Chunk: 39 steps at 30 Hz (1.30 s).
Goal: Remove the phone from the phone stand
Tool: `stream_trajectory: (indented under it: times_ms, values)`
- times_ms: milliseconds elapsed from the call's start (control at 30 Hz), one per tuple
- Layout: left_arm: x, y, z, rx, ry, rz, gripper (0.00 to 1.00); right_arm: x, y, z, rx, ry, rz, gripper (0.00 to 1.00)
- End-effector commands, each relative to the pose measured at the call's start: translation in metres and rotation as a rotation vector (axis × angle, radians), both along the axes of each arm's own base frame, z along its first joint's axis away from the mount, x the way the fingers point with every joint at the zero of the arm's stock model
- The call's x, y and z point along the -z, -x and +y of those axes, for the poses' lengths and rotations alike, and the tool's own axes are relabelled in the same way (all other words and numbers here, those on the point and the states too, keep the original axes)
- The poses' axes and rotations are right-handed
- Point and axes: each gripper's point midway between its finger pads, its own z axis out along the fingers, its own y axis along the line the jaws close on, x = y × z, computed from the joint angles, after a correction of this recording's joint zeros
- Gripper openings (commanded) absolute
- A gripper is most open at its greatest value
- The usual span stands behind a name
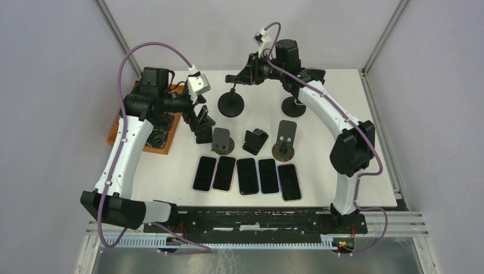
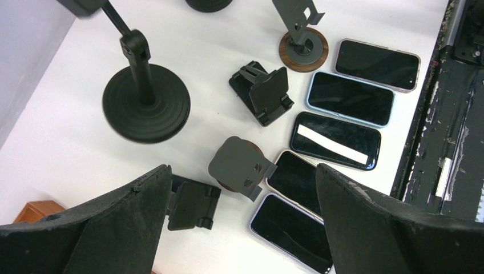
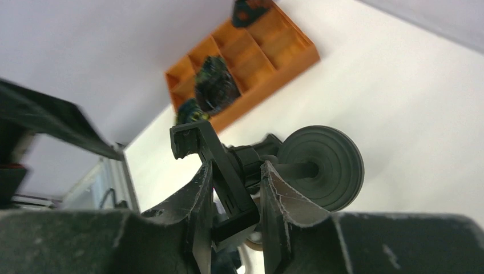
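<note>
Several phones (image 1: pixel 246 176) lie flat in a row near the table's front; they also show in the left wrist view (image 2: pixel 335 140). Only the round-base stand behind my right arm holds a phone. My right gripper (image 1: pixel 242 77) (image 3: pixel 237 168) is shut on the empty clamp head (image 3: pixel 228 165) of a black pole stand (image 1: pixel 231 104) with a round base (image 3: pixel 322 165). My left gripper (image 1: pixel 202 123) (image 2: pixel 242 177) is open and empty. It hovers over a small black folding stand (image 2: pixel 191 205) and a grey stand on a wooden base (image 2: pixel 242 168).
An orange compartment tray (image 1: pixel 142 128) sits at the left edge, under the left arm. A second round-base stand (image 1: pixel 294 105), a black folding stand (image 1: pixel 255 140) and a grey stand (image 1: pixel 284 140) stand mid-table. Frame posts rise at the back corners.
</note>
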Motion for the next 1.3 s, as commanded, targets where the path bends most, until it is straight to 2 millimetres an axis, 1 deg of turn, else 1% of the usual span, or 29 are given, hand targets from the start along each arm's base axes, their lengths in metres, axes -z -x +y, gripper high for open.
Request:
stream_trajectory:
  times_ms: [0,167,300,333,367,400,433,467,500,533,567,600,633,700,767,800,833,933,967,1000,1067,1100,1133,1167,1200,1233,1267]
  values:
    - [0.001,-0.001,0.0,-0.032,0.016,0.008,1.0,-0.009,-0.028,0.005,0.031,0.035,-0.115,0.0]
    - [0.005,0.0,0.0,-0.03,0.02,0.008,1.0,0.015,-0.04,0.009,0.038,0.06,-0.081,0.0]
    - [0.006,-0.001,0.0,-0.03,0.019,0.01,1.0,0.041,-0.048,0.008,0.053,0.104,-0.046,0.0]
    - [0.006,-0.001,-0.001,-0.03,0.021,0.014,1.0,0.047,-0.05,0.007,0.06,0.117,-0.038,0.01]
    - [0.007,-0.001,-0.001,-0.03,0.023,0.022,1.0,0.053,-0.05,0.007,0.062,0.131,-0.03,0.13]
    - [0.007,-0.001,-0.002,-0.032,0.025,0.027,1.0,0.056,-0.051,0.005,0.068,0.144,-0.025,0.27]
    - [0.009,-0.002,-0.002,-0.034,0.025,0.035,1.0,0.056,-0.052,0.003,0.079,0.156,-0.03,0.42]
    - [0.01,-0.002,-0.002,-0.035,0.025,0.039,1.0,0.052,-0.052,0.0,0.09,0.164,-0.044,0.55]
    - [0.011,-0.003,-0.002,-0.036,0.025,0.043,1.0,0.045,-0.053,-0.003,0.102,0.168,-0.061,0.66]
    - [0.011,-0.003,-0.002,-0.036,0.024,0.043,1.0,0.033,-0.053,-0.007,0.117,0.168,-0.089,0.79]
    - [0.012,-0.003,-0.002,-0.034,0.024,0.044,1.0,0.02,-0.054,-0.01,0.13,0.162,-0.117,0.9]
    - [0.012,-0.002,-0.002,-0.031,0.025,0.044,1.0,0.002,-0.054,-0.016,0.144,0.153,-0.151,0.98]
    - [0.012,-0.001,-0.003,-0.025,0.028,0.043,1.0,-0.018,-0.054,-0.024,0.163,0.141,-0.186,0.98]
    - [0.008,0.005,-0.005,0.003,0.043,0.04,1.0,-0.067,-0.049,-0.044,0.212,0.106,-0.267,0.98]
    - [0.005,0.015,-0.009,0.05,0.062,0.035,1.0,-0.102,-0.042,-0.065,0.254,0.072,-0.331,0.98]
    - [0.003,0.019,-0.011,0.069,0.077,0.034,1.0,-0.119,-0.034,-0.077,0.27,0.05,-0.361,0.98]
    - [0.002,0.021,-0.012,0.077,0.083,0.032,1.0,-0.134,-0.028,-0.09,0.283,0.023,-0.388,0.98]
    - [0.0,0.022,-0.013,0.089,0.087,0.028,1.0,-0.156,-0.015,-0.124,0.327,0.012,-0.431,0.98]
    - [-0.001,0.022,-0.013,0.088,0.084,0.029,1.0,-0.157,-0.012,-0.136,0.343,0.027,-0.44,0.98]
    - [-0.001,0.021,-0.013,0.087,0.079,0.03,1.0,-0.161,-0.006,-0.148,0.361,0.035,-0.456,0.98]
    - [0.0,0.023,-0.011,0.094,0.069,0.029,1.0,-0.151,0.003,-0.176,0.396,0.056,-0.446,0.98]
    - [0.0,0.024,-0.011,0.101,0.062,0.022,1.0,-0.145,0.005,-0.194,0.426,0.059,-0.438,0.98]
    - [0.001,0.025,-0.011,0.106,0.059,0.018,1.0,-0.135,0.01,-0.207,0.445,0.058,-0.425,0.98]
    - [0.002,0.026,-0.01,0.109,0.057,0.019,1.0,-0.13,0.017,-0.222,0.469,0.05,-0.425,0.98]
    - [0.002,0.026,-0.01,0.11,0.056,0.017,1.0,-0.111,0.019,-0.232,0.49,0.053,-0.397,0.98]
    - [0.004,0.026,-0.011,0.112,0.055,0.023,1.0,-0.102,0.023,-0.245,0.52,0.053,-0.391,0.98]
    - [0.005,0.026,-0.011,0.115,0.055,0.025,1.0,-0.085,0.025,-0.254,0.54,0.06,-0.362,0.98]
